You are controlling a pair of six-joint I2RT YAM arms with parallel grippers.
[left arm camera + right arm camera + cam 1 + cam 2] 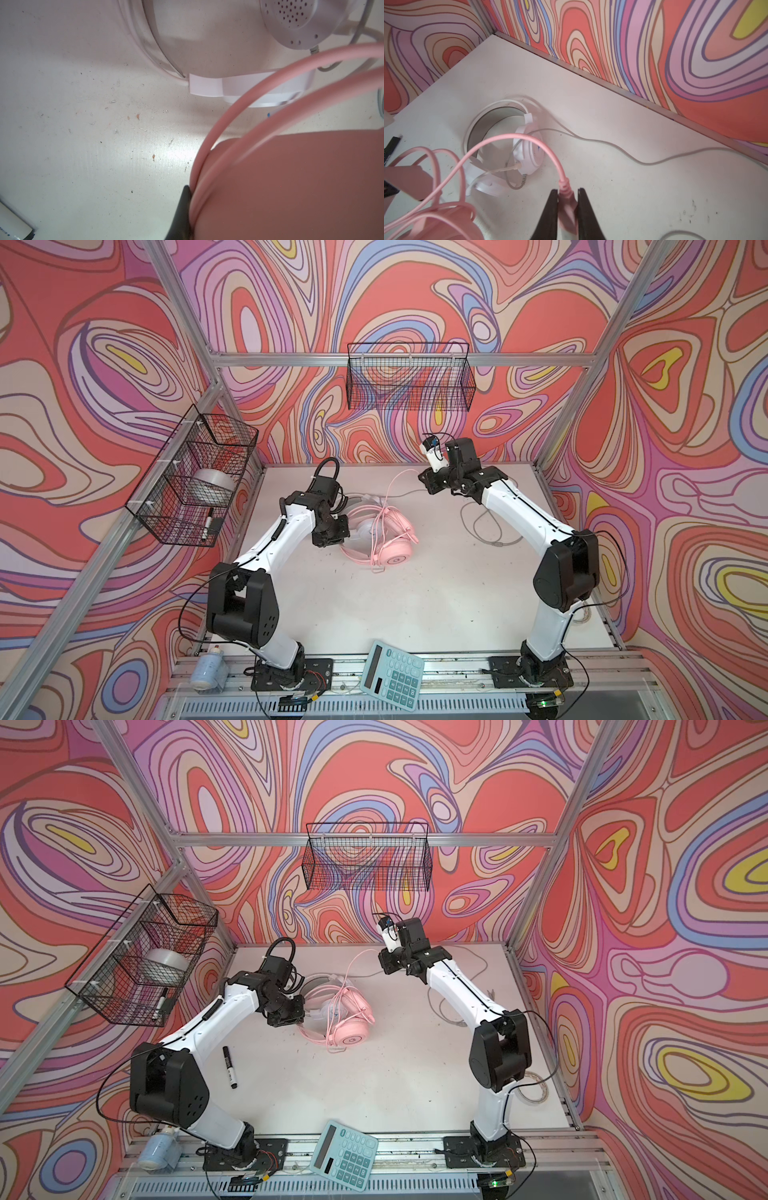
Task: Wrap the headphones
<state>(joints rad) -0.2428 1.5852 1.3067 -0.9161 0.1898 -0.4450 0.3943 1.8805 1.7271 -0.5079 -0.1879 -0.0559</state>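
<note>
Right gripper point(568, 191) pinches the pink headset's point(397, 553) plug point(566, 200), lifted at the far middle — so its cable hangs clear for winding. Left gripper point(334, 537), closed, seemingly anchors that headset mid-table — against the white headset point(527, 153).

Light was bright and even, from overhead. The bench point(374, 605) looked near-white in both top views, with soft, short shadows. The frame posts point(648, 344) splayed outward toward the corners.

Left wrist view: the pink headphones point(291, 187) filled a corner, wholly out of focus, and a glare patch lay on the bench.

Right wrist view: the right end effector point(568, 190) was soft and the wall point(654, 41) crisp.
</note>
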